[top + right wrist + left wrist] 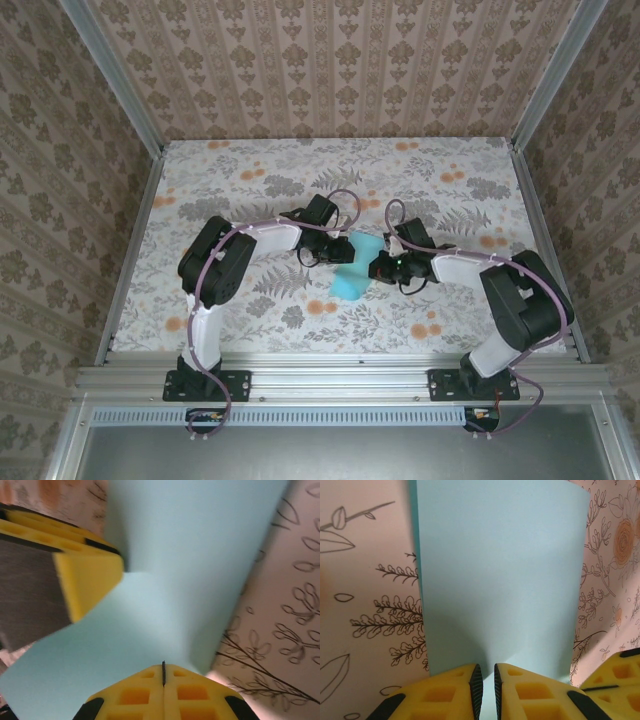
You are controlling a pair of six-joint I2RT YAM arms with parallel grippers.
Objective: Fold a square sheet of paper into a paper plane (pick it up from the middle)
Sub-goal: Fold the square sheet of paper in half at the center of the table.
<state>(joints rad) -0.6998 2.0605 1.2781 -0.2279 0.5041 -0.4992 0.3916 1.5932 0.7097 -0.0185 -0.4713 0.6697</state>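
"Where is the paper?"

"The square sheet of paper [352,268] is held between the two arms, over the middle of the table [250,180]. It is only bent, not a plane yet."

"Who has it?"

"Both. The left gripper [485,674] presses one side down. The right gripper [163,667] is squeezed tight on the other side."

"What comes next?"

"The first fold, I think. They must bring the edges together evenly, or the crease goes crooked."

**Q:** Entry one, your sheet?
**A:** square sheet of paper [500,580]: top and bottom cropped in your left wrist view.
**Q:** Entry two?
**A:** left gripper [119,559]: blurred, cut by your right wrist view's left edge.
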